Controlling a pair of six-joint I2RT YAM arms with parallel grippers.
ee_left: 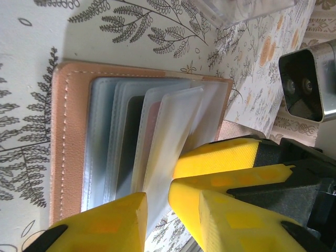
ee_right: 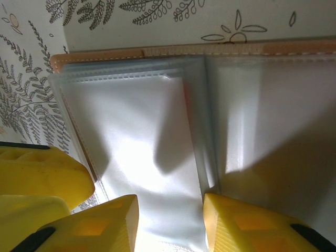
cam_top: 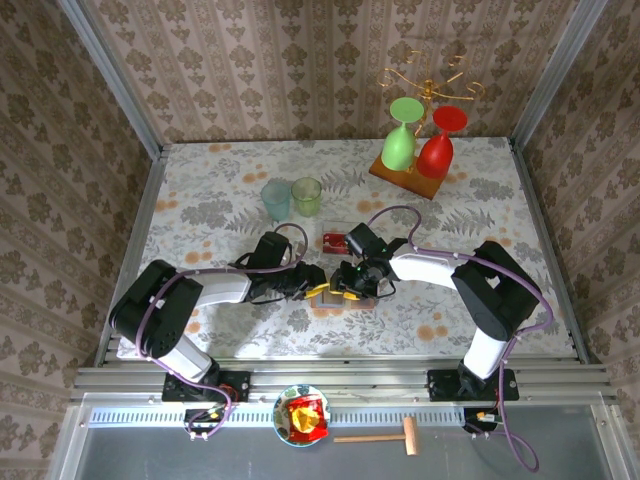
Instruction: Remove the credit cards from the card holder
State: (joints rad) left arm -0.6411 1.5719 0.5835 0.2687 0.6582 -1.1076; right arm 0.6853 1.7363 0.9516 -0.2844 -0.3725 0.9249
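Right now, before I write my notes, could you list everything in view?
card holder: one, tan with clear sleeves, open on the table
credit cards: count unclear, red, behind the holder
cups: two, blue and green, left of the cards
goblets: two, green and red, wooden board far right
bowl: one, holds red-yellow packet, near edge
mallet: one, wooden, beside the bowl
left gripper: one, yellow fingers, at the sleeves
right gripper: one, yellow fingers, at the sleeves

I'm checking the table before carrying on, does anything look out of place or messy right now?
Nothing looks spilled or damaged. The one untidy thing is the card holder, lying open at mid-table: its clear sleeves stand fanned up instead of flat, one rising between the fingers of the left gripper. The red cards lie just beyond it.
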